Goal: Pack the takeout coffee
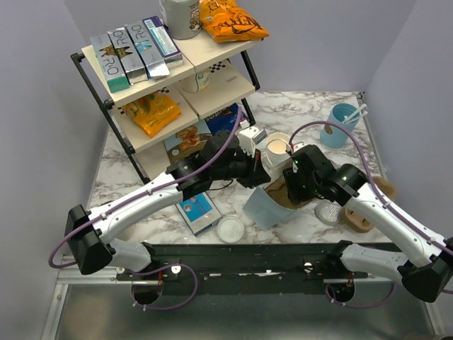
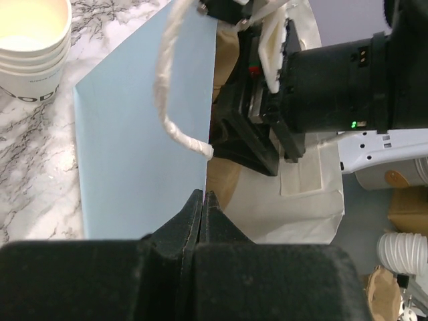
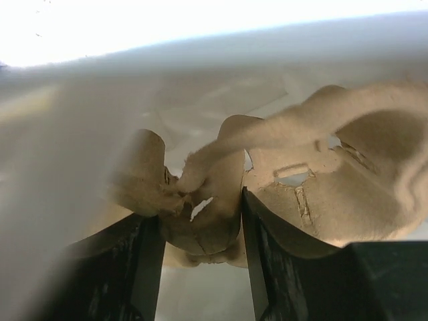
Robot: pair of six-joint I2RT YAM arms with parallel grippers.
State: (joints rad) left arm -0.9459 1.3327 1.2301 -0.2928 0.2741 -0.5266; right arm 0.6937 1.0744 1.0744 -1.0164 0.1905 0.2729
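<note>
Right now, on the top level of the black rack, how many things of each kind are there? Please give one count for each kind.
Long boxes: 4
Orange snack bag: 1
Canister: 1
Total: 6

The top view looks down on the surface [image 1: 311, 106] from behind. Both wrist views crowd the blue bag [image 1: 263, 210] it shows.
</note>
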